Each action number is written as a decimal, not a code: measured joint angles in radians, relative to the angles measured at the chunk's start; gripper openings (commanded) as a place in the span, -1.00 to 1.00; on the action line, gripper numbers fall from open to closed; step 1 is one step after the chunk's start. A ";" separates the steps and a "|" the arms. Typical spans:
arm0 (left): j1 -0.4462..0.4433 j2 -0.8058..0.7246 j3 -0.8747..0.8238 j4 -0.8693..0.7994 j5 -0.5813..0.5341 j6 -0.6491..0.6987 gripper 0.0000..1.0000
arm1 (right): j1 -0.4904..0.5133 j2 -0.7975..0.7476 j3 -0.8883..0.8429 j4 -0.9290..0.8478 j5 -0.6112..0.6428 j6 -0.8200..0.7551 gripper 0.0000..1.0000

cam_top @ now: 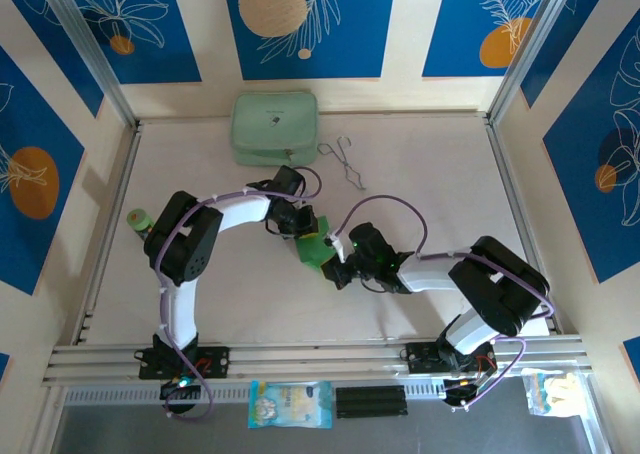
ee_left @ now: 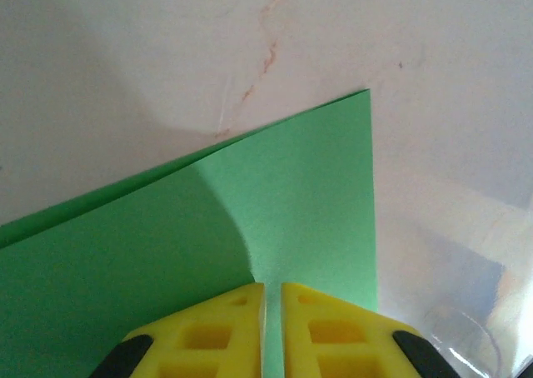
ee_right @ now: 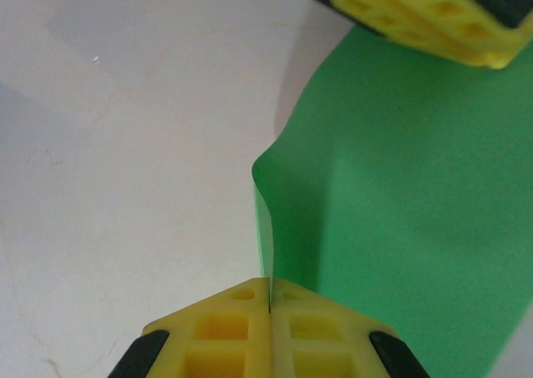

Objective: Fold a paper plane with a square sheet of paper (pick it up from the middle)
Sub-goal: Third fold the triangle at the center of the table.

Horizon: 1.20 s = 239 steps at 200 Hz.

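The square sheet of paper, bright green and folded over, lies mid-table between both grippers. My left gripper points down at its face; in the left wrist view the paper spreads flat behind the yellow tips of the left gripper, which are shut to a thin slit and hold nothing. A second layer's edge shows along the paper's left side. My right gripper is shut on one edge of the paper, which curls up from the table. The left arm's fingers sit on the paper's far part.
A pale mint case stands at the back, with thin wire tongs to its right. A small green roll sits by the left rail. Packets lie below the front rail.
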 measured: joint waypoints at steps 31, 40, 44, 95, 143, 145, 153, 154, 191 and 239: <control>-0.001 0.010 0.015 -0.018 -0.001 0.019 -0.72 | -0.002 0.002 0.036 -0.034 0.056 0.035 -0.99; -0.002 0.012 0.018 -0.019 -0.002 0.021 -0.72 | -0.002 0.006 0.045 -0.040 0.076 0.045 -0.99; -0.003 0.012 0.019 -0.021 -0.002 0.021 -0.72 | -0.002 0.008 0.048 -0.043 0.084 0.050 -0.99; -0.003 0.020 0.031 -0.034 -0.002 0.022 -0.72 | 0.014 0.034 0.064 -0.100 0.179 0.079 -1.00; -0.004 0.021 0.034 -0.037 -0.002 0.022 -0.72 | 0.025 0.039 0.084 -0.136 0.222 0.103 -1.00; -0.004 0.021 0.034 -0.037 -0.002 0.022 -0.72 | 0.026 0.039 0.084 -0.137 0.224 0.105 -1.00; -0.004 0.021 0.034 -0.037 -0.002 0.022 -0.72 | 0.027 0.039 0.085 -0.141 0.229 0.109 -1.00; -0.004 0.021 0.034 -0.037 -0.002 0.022 -0.72 | 0.027 0.039 0.085 -0.142 0.230 0.111 -1.00; -0.004 0.021 0.034 -0.037 -0.002 0.022 -0.71 | 0.030 0.040 0.087 -0.161 0.245 0.119 -1.00; -0.004 0.021 0.034 -0.037 -0.002 0.022 -0.72 | 0.031 0.054 0.096 -0.167 0.257 0.122 -1.00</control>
